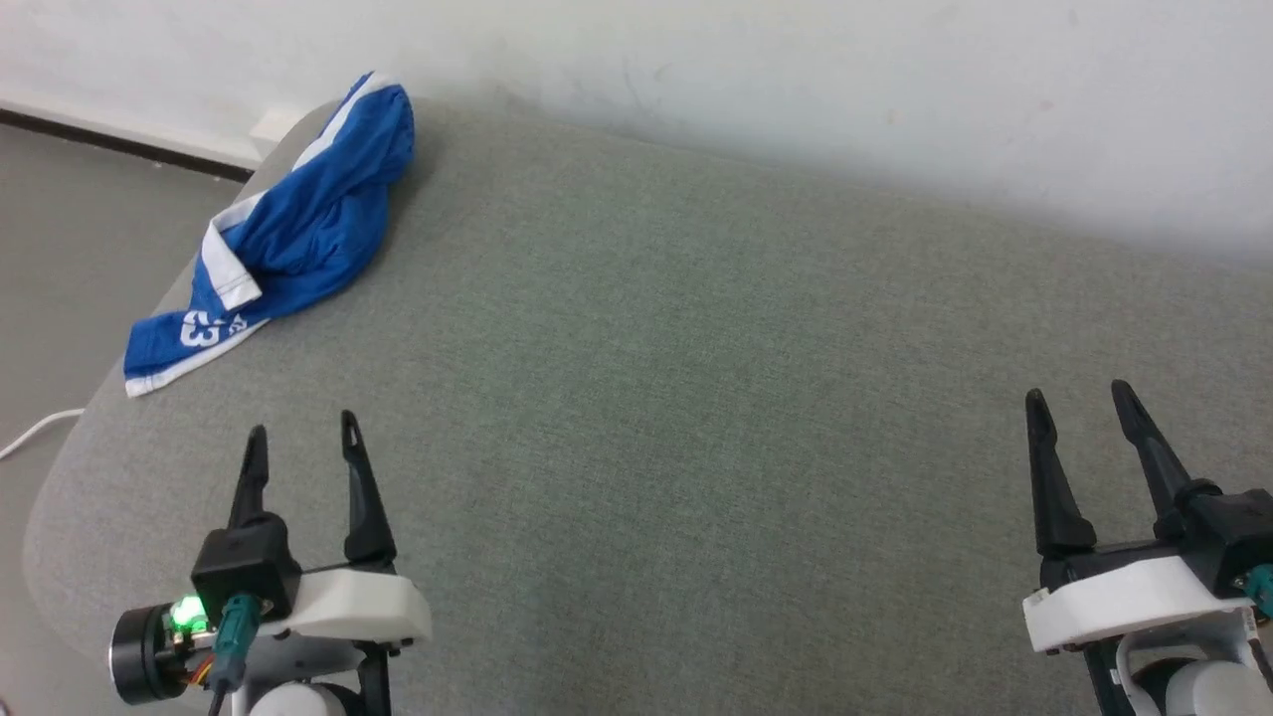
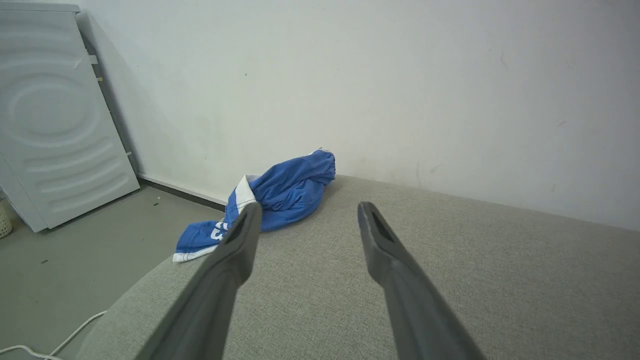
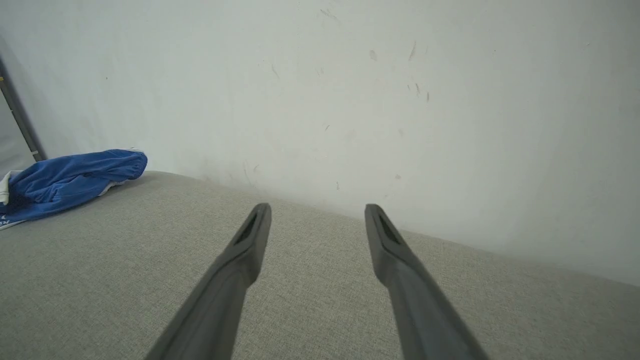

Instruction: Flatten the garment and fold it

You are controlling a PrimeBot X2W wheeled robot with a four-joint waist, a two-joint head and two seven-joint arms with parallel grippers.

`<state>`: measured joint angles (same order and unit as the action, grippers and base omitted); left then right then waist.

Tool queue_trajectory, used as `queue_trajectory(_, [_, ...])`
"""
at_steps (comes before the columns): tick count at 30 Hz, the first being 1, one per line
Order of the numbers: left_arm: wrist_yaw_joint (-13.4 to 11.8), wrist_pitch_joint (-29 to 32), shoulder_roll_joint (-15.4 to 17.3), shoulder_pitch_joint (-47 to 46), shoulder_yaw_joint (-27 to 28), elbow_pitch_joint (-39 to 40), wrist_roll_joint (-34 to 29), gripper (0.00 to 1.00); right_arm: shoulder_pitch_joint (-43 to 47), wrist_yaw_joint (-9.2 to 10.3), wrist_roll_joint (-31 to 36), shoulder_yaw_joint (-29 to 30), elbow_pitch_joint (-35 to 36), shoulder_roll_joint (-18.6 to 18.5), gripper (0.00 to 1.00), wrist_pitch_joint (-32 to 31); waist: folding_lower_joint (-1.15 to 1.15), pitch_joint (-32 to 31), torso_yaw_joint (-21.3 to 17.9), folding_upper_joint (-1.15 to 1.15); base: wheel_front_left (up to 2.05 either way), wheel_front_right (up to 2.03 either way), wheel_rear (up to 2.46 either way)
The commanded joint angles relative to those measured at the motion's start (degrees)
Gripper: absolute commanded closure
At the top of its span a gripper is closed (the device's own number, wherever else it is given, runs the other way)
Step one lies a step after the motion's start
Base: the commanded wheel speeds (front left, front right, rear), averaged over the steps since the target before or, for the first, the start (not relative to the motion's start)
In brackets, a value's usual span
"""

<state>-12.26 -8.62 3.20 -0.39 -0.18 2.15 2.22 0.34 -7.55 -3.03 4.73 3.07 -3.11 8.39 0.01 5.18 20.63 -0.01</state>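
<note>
Shorts of bright blue with white stripes, the garment [image 1: 288, 229] lies bunched and twisted at the far left corner of the grey padded surface [image 1: 696, 398]. It is ahead of the left gripper [image 1: 302, 426], a little off to its outer side and well apart from its fingertips. A white number shows on the end of the cloth nearest that gripper, and this end hangs slightly over the surface's edge. The left gripper is released, its two dark fingers spread, with nothing between them. The right gripper [image 1: 1078, 390] is likewise spread and empty above bare surface, and the garment sits far off to its left. A pale wall [image 1: 895, 89] rises beyond both sets of fingertips.
</note>
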Motion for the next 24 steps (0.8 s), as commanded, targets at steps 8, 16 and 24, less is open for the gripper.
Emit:
queue_trajectory(8, [-0.97,-1.31,-0.20,-4.18,3.89,-0.06,0.98,0.00,-0.97,0.04,0.62,0.46,1.51,0.15,0.00,1.55,-0.01,3.54,2.08,0.01,0.00,0.00,0.00])
queue_trajectory(16, [1.22,-2.27,2.25,-13.78,11.12,-3.82,2.28,0.00,-3.47,0.05,3.74,-0.33,3.76,0.16,0.00,2.50,-0.01,9.16,2.19,0.01,0.00,0.00,0.00])
queue_trajectory(24, [4.49,-3.11,7.05,-25.71,15.33,-11.76,3.06,0.00,-6.52,0.05,6.93,-0.67,6.86,-0.56,0.00,3.34,-0.01,15.76,1.44,0.01,0.00,0.00,0.00])
